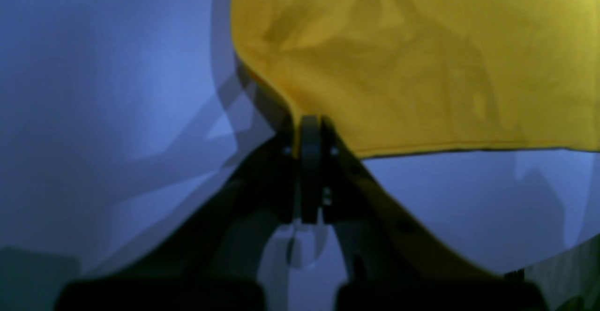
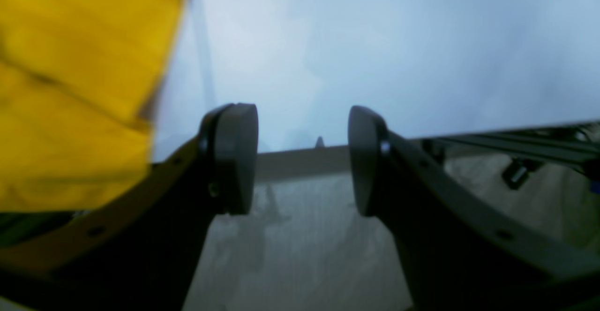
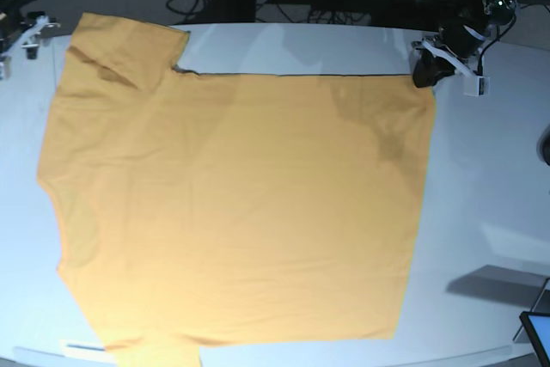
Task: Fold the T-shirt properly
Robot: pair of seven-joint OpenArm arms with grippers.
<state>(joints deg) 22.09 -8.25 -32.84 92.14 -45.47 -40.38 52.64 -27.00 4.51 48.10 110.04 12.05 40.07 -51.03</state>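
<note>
My left claw is closed on a corner of the T-shirt, at the far edge of the white table. The yellow cloth goes away from my fingers with some creases near the grip. My right claw stands wide and holds nothing; the shirt is only beside its left finger, and I see the table edge between the pads. In the base view the shirt lies spread over most of the table, one sleeve at the far corner. I judge this is the start of the first fold. Next my right claw must take its own corner, so both can lift together.
</note>
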